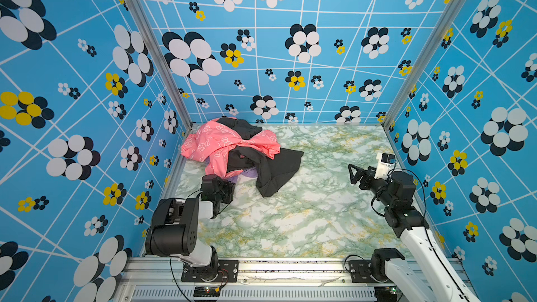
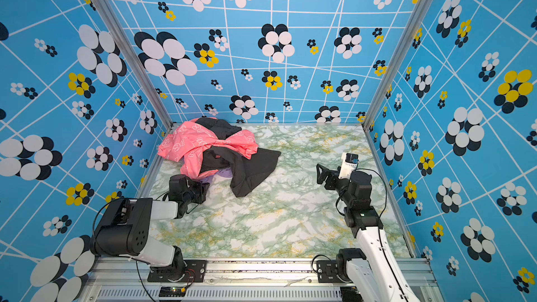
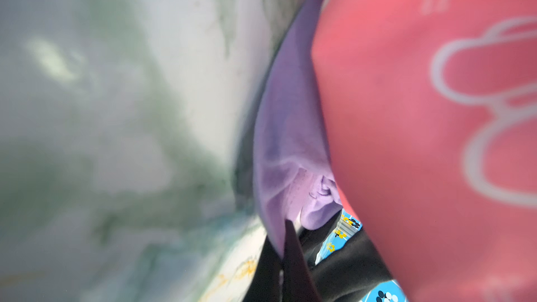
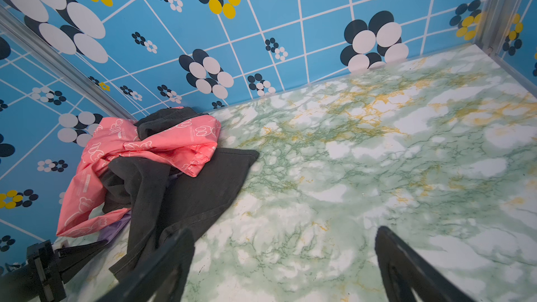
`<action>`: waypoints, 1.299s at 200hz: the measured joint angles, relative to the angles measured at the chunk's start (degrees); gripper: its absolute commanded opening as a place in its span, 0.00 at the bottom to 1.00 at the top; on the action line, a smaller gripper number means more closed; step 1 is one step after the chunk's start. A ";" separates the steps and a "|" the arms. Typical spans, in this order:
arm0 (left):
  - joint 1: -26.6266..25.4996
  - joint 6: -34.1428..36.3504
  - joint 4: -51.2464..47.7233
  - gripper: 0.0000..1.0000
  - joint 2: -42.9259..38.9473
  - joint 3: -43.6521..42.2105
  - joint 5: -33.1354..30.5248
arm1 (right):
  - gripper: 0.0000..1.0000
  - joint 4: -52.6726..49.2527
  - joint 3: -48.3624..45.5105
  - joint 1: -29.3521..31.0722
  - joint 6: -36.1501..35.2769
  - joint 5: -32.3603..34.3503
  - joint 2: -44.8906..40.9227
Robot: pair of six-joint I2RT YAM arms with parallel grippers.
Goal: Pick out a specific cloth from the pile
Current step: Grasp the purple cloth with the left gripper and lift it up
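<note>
Left gripper (image 4: 98, 244) clamped on the cloth (image 4: 114, 229) at the near edge of the pile (image 1: 232, 146), its jaws drawn together on a fold of the lavender fabric. In the left wrist view the cloth (image 3: 287, 129) runs as a lavender band down to the dark fingers (image 3: 293, 262) and is pinched there; the pink garment (image 3: 421, 140) presses just beside it; the marble table (image 3: 116, 140) blurs on its other side.

In both top views the wrist hides the left gripper's tips; only slivers of the cloth (image 1: 250, 173) (image 2: 225, 173) show, tucked under the pile's near edge between the pink garment (image 1: 209, 143) and a black garment (image 1: 276, 169).

The pile sits in the far left corner of the table (image 1: 290, 222), close against the wall (image 1: 87, 82); the pink garment, printed with white outlines, lies twisted across the top; the black garment spreads from under it toward the middle of the table; a second black garment (image 1: 241, 127) bunches at the back of the heap.

The right gripper (image 1: 352, 175) hangs above the right side of the table, well apart from the pile, jaws wide apart and holding nothing; in the right wrist view its two fingers (image 4: 389, 257) frame the green-veined marble, the pile lying beyond them in the corner.
</note>
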 measured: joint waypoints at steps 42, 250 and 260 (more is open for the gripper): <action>-0.02 6.75 -11.37 0.00 -9.77 6.01 -1.62 | 0.99 -0.33 0.00 0.00 0.00 0.00 -0.15; 0.00 29.03 -44.19 0.00 -10.93 58.18 -4.22 | 0.99 -2.03 0.04 0.00 0.00 0.00 -3.26; 0.00 29.11 -44.72 0.00 -10.21 61.72 -4.07 | 0.99 -2.12 0.11 0.00 0.00 0.00 -3.26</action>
